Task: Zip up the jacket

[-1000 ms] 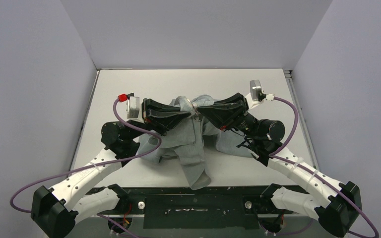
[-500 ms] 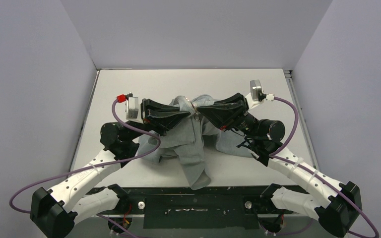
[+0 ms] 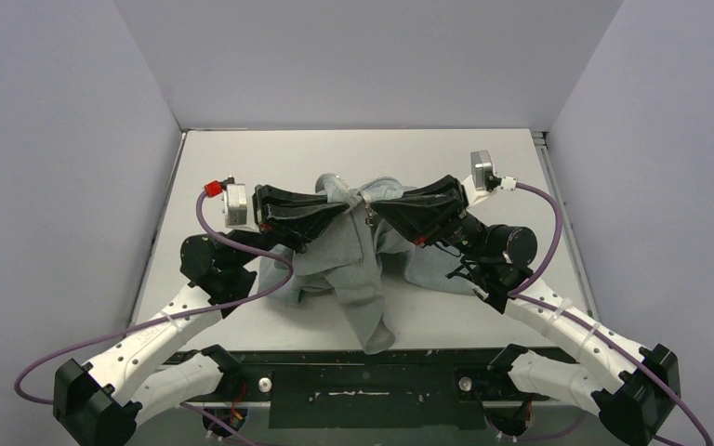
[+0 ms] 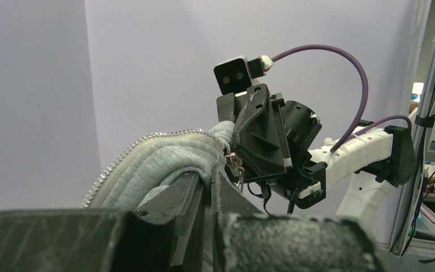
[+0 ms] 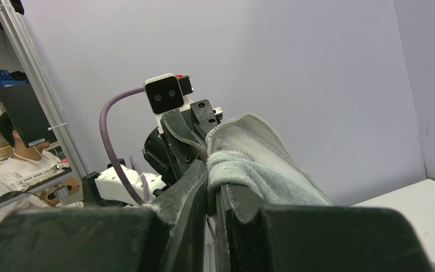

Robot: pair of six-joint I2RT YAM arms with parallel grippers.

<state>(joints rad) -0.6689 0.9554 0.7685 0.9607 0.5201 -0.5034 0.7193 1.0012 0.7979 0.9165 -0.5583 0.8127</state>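
The jacket lay heaped at the middle of the worktop. One fold trailed to the worktop's near edge, and its front opening was lifted clear of the worktop between the two arms. The left jaws were pinched tight on a roll of grey fabric just beside the zipper teeth. The right jaws were clamped narrow on the facing edge. Both pairs met nose to nose above the middle of the worktop, with a small metal slider hanging between them. Whether either pair touched it could not be told.

The jacket looked light, soft and limp: thick sweatshirt cloth that sagged wherever it was unsupported and would stretch rather than hold a line. It seemed grippy, unlikely to slip from a firm pinch, and not fragile. The teeth and slider were its only stiff parts. The sound places to hold were probably the zipper tape close to the teeth, to keep that run taut, and the slider's pull tab. A pinch deep in the bunched cloth would likely let slack fabric feed into the slider and jam it.
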